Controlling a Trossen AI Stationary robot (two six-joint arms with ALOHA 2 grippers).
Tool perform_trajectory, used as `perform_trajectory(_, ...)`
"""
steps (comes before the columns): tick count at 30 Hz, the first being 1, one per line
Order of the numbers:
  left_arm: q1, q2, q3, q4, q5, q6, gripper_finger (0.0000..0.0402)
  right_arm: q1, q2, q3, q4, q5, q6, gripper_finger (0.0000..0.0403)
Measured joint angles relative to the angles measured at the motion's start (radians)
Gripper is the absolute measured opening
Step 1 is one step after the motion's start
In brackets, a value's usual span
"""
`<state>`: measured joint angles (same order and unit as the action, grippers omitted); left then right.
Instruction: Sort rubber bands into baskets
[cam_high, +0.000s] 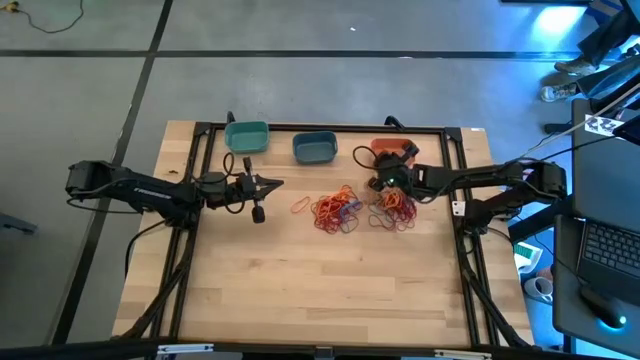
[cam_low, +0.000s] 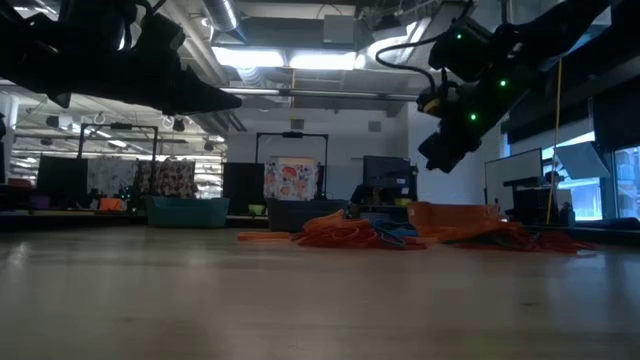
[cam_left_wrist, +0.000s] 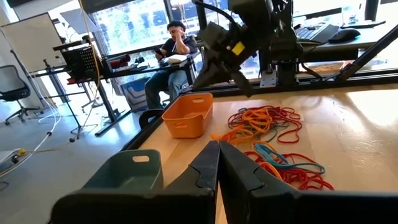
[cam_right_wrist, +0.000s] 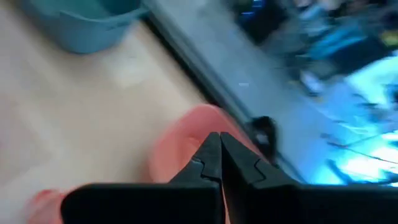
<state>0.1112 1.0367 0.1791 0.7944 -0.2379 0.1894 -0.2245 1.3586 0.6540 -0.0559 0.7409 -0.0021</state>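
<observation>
The rubber bands lie loose on the table in two heaps, a red, orange and blue one (cam_high: 335, 208) and an orange-red one (cam_high: 393, 208). At the far edge stand three baskets: teal (cam_high: 246, 136), slate blue (cam_high: 314, 148) and orange (cam_high: 392, 152). My right gripper (cam_high: 378, 183) hangs shut above the table between the orange basket and the right heap, tipped downward (cam_low: 432, 158). No band shows between its fingers (cam_right_wrist: 220, 142). My left gripper (cam_high: 278, 183) waits shut and level, left of the heaps (cam_left_wrist: 219, 149).
A black frame (cam_high: 330, 128) runs along the table's far edge behind the baskets, and more rails run down both sides. The near half of the wooden table (cam_high: 320, 290) is bare. A person (cam_left_wrist: 174, 56) sits at a desk beyond the table.
</observation>
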Motion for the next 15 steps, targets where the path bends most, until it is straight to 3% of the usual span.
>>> perform_trajectory(5, 0.0, 0.0, 0.0, -0.002, 0.0, -0.004, 0.0005, -0.004, 0.015, 0.0, -0.028, -0.445, 0.18, 0.0025)
perform_trajectory(7, 0.0, 0.0, 0.0, -0.002, 0.0, -0.004, 0.0005, -0.005, 0.031, 0.0, -0.07, -0.54, 0.203, 0.0043)
perform_trajectory(9, 0.0, 0.0, 0.0, -0.003, 0.0, -0.004, 0.0005, -0.005, 0.05, 0.0, -0.097, -0.55, 0.206, 0.0065)
perform_trajectory(13, 0.0, 0.0, 0.0, -0.001, 0.0, -0.003, 0.0005, -0.005, 0.096, 0.0, -0.157, -0.434, 0.207, 0.0102)
perform_trajectory(15, 0.0, 0.0, 0.0, 0.002, 0.0, -0.002, 0.0005, -0.005, 0.12, 0.0, -0.154, -0.429, 0.205, 0.0112)
